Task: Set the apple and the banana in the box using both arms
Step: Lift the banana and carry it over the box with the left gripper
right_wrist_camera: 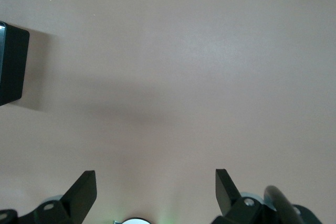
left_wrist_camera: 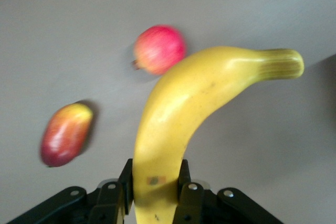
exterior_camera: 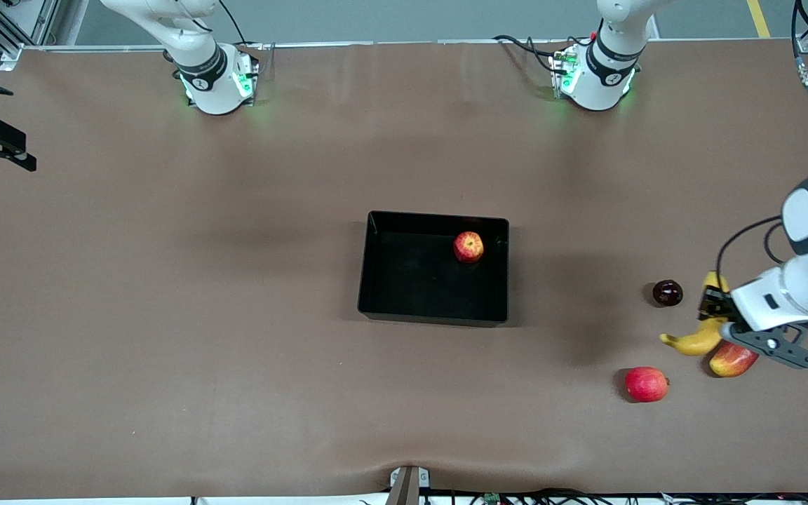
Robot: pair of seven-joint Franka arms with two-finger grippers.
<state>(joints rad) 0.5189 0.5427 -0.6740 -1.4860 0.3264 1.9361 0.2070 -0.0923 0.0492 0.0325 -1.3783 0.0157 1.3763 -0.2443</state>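
The apple (exterior_camera: pixel 468 247) lies in the black box (exterior_camera: pixel 414 280), in the corner toward the robots' bases and the left arm's end. My left gripper (exterior_camera: pixel 711 303) is at the left arm's end of the table, shut on the yellow banana (exterior_camera: pixel 695 340). In the left wrist view the fingers (left_wrist_camera: pixel 185 182) clamp the banana (left_wrist_camera: pixel 184 103) near one end, and the rest of it curves out from them. My right gripper (right_wrist_camera: pixel 156 182) is open and empty above bare table, with a corner of the box (right_wrist_camera: pixel 11 66) at the edge of its view. The right gripper shows at the edge of the front view.
A red-and-yellow mango (exterior_camera: pixel 732 359) lies beside the banana, also in the left wrist view (left_wrist_camera: pixel 65 134). A pinkish-red round fruit (exterior_camera: pixel 647 384) lies nearer the front camera, also in the left wrist view (left_wrist_camera: pixel 159 49). A dark red fruit (exterior_camera: pixel 668 292) lies beside the left gripper.
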